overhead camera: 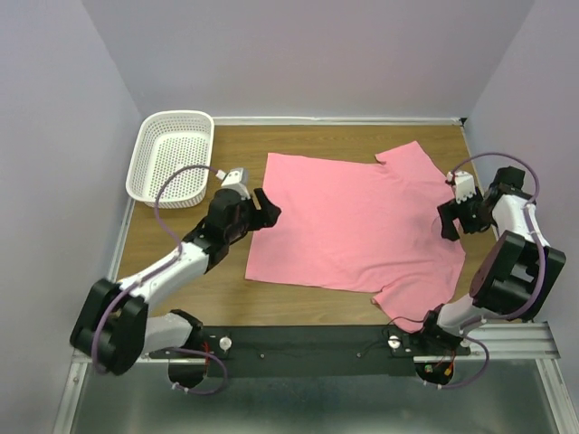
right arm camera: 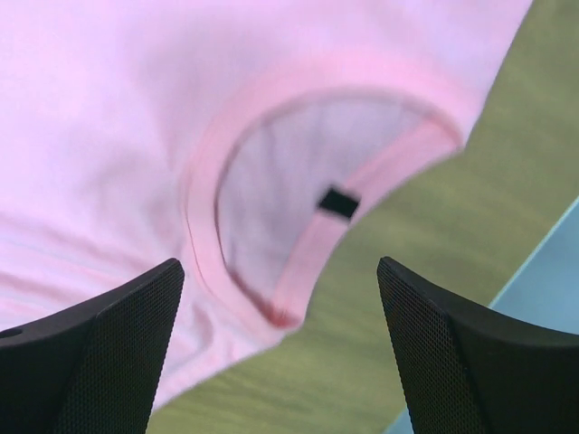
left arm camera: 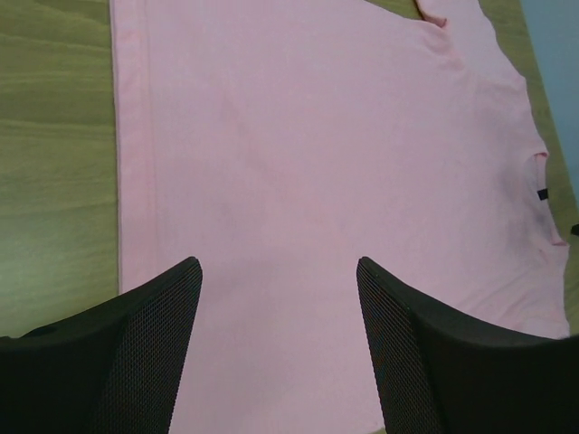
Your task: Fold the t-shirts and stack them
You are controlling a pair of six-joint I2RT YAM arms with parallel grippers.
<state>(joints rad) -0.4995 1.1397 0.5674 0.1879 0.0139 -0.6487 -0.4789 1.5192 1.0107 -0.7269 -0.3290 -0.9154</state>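
One salmon-pink t-shirt (overhead camera: 357,221) lies spread flat on the wooden table, hem to the left, collar to the right. My left gripper (overhead camera: 269,207) hovers open and empty over the hem edge; in the left wrist view the t-shirt (left arm camera: 317,163) fills the space beyond its fingers (left arm camera: 163,307). My right gripper (overhead camera: 450,222) hovers open and empty at the collar side. The right wrist view shows the collar (right arm camera: 298,262) with a small black tag (right arm camera: 339,202) between its spread fingers (right arm camera: 136,316).
A white perforated basket (overhead camera: 170,155) stands at the back left corner, empty. Bare wood (overhead camera: 181,271) shows left of the shirt and along the front. Purple walls close in on the back and both sides. A black rail (overhead camera: 308,339) runs along the near edge.
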